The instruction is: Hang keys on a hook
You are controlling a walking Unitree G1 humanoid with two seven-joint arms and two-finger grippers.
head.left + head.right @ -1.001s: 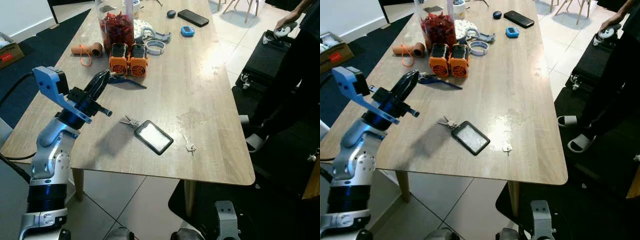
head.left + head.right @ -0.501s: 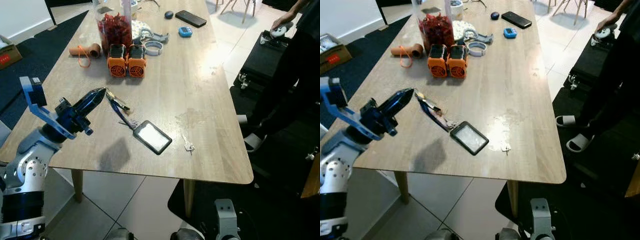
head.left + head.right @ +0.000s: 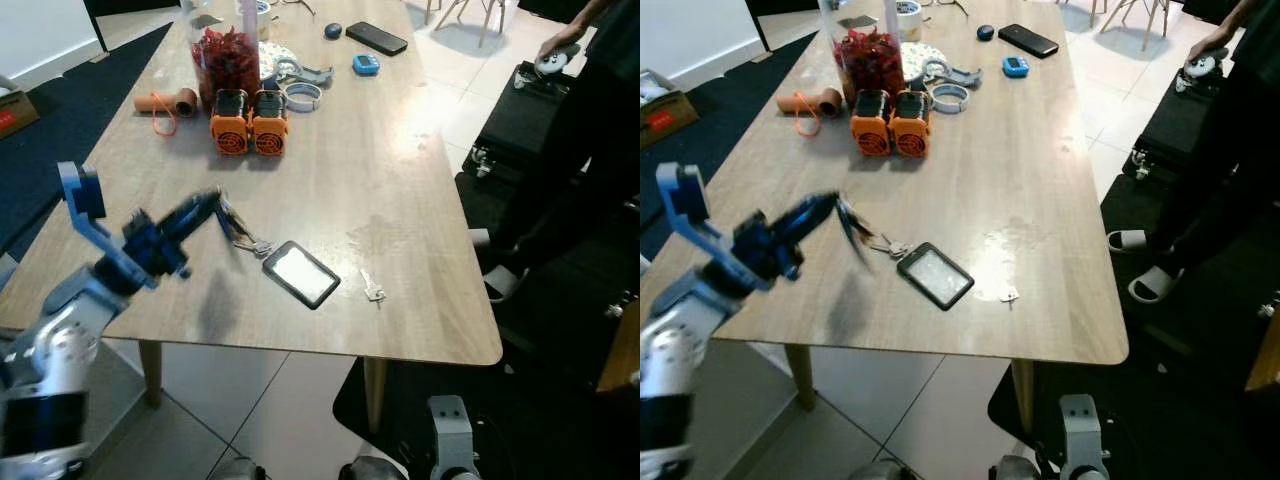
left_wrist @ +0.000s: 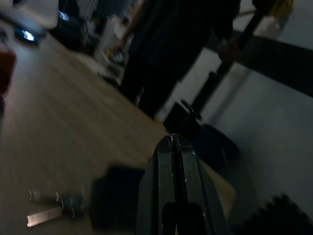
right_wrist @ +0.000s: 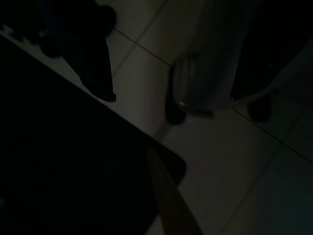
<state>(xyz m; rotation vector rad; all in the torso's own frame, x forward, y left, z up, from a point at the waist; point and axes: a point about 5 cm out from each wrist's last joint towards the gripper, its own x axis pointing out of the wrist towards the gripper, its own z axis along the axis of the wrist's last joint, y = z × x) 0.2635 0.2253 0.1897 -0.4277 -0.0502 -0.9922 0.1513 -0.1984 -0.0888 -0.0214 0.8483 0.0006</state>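
Though my head cameras blur the left arm, I can place the left gripper point(image 3: 207, 207) above the wooden table point(image 3: 400, 190), near its left front edge, with its fingers point(image 4: 174, 161) pressed together — the wrist view shows them as one closed black wedge. The keys point(image 3: 250, 244) lie flat on the tabletop just beside the gripper tip, touching the corner of a black card holder point(image 3: 301, 274) with a pale window. A thin dark strap point(image 3: 230, 217) hangs from the fingertips in the air, not joined to the keys. A single small key point(image 3: 372, 290) lies apart, near the front edge. The right gripper point(image 5: 98, 73) hangs in shadow over tiled floor; I cannot tell its finger state. A person point(image 3: 590, 120) stands to the right of the table.
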